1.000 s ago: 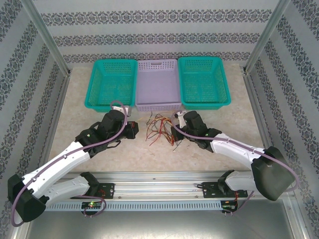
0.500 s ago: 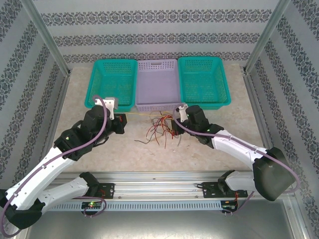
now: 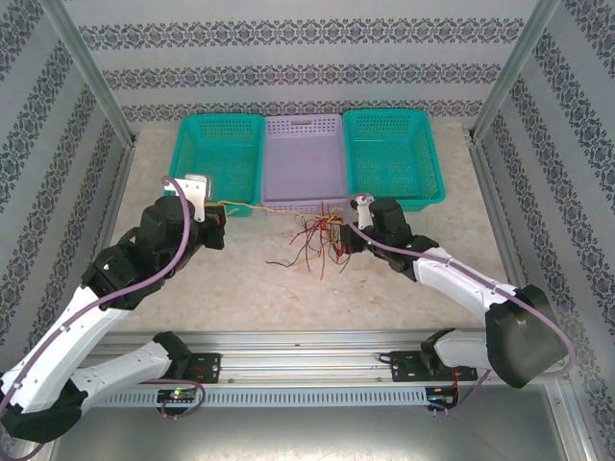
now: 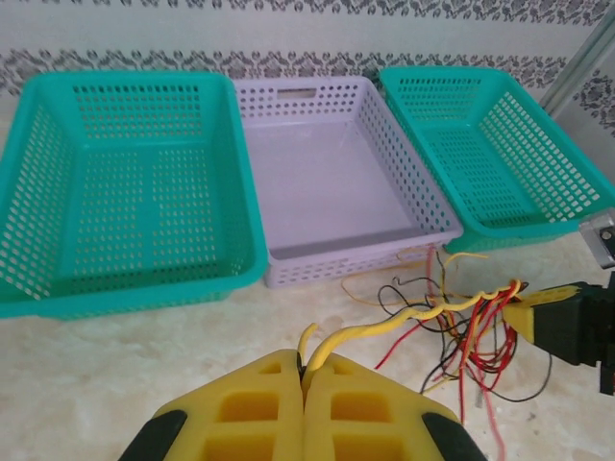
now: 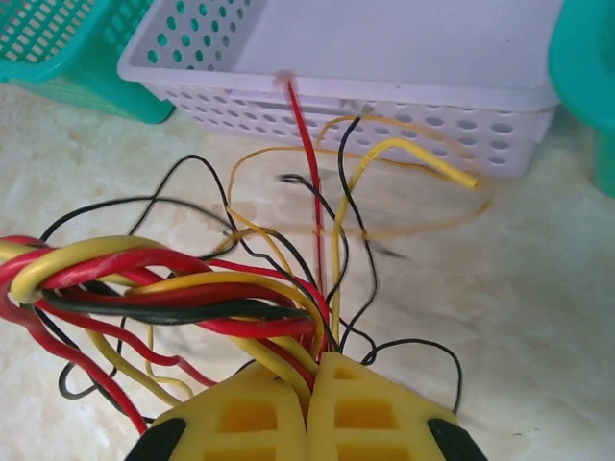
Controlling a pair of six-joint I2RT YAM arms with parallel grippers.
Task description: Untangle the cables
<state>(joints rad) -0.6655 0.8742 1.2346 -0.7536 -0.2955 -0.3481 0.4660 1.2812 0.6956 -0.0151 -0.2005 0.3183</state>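
Cables (image 5: 144,279) run off the left edge in right wrist view; thin loops blurred. Purple basket (image 5: 432,96) cropped on top. Overhead they are too small to tell apart.

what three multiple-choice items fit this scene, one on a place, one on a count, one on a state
1. Where is the tangle of thin yellow, red and black wires?
A. on the floor
B. on the beige table before the lilac perforated plastic basket
C. inside that lilac basket
2. How many perforated plastic baskets stand in the row?
A. two
B. four
C. three
3. What is the left tool doing?
A. shut on a yellow wire
B. open
C. shut on nothing
Key: 1 B, it lies by the lilac basket's near wall; 2 C, two teal ones flank the lilac one; 3 A, the wire leaves its closed yellow fingers.
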